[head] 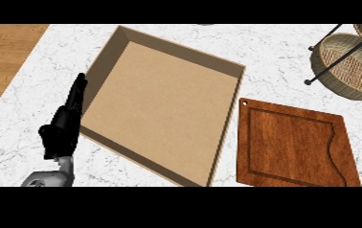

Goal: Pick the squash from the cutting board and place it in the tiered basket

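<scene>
The dark wooden cutting board point(293, 145) lies at the lower right of the marble counter, and its top is bare; no squash shows anywhere. The woven tiered basket point(342, 64) with its black wire frame stands at the right edge, partly cut off. My left hand point(65, 121) rests at the left, fingers straight and pointing up, beside the tray's left wall. It holds nothing. My right hand is out of the picture.
A large shallow tan tray point(113, 59) with raised walls fills the middle of the counter, between my left hand and the cutting board. A strip of wooden floor point(17, 50) shows past the counter's left edge.
</scene>
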Available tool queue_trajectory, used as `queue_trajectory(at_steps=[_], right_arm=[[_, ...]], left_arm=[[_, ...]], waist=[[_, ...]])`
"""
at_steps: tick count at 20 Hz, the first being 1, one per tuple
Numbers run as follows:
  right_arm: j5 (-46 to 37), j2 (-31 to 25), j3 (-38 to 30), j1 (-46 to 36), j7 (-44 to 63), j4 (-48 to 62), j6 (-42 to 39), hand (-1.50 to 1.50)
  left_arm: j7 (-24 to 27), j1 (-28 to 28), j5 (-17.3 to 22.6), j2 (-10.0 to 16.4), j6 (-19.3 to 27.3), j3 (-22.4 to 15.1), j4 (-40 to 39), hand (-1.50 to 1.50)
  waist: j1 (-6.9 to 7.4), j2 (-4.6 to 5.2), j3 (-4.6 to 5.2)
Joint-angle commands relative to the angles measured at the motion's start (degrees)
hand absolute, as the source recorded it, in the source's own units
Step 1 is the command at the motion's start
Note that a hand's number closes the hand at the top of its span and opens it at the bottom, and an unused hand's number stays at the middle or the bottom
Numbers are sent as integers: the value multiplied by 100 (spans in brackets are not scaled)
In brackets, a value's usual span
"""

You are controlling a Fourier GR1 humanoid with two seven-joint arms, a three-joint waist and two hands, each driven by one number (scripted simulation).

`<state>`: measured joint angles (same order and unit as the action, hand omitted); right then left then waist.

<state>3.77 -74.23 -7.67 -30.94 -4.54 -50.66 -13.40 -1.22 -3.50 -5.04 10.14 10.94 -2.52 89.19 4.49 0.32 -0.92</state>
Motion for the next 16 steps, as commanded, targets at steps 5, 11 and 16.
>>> queue_trajectory(at_steps=[5,11,16], right_arm=[[-646,574,594,-633,-14,302,237,150],[-1040,1229,860,-1031,251,751,721,150],[-865,1801,777,-1429,342,1244,609,150]], left_arm=[[-256,394,47,-480,-87,-324,-756,0],[-264,488,64,-417,-229,-250,-716,0],[-390,402,-41,-562,-142,-309,-671,0]], waist=[[37,143,95],[74,145,91],[9,127,85]])
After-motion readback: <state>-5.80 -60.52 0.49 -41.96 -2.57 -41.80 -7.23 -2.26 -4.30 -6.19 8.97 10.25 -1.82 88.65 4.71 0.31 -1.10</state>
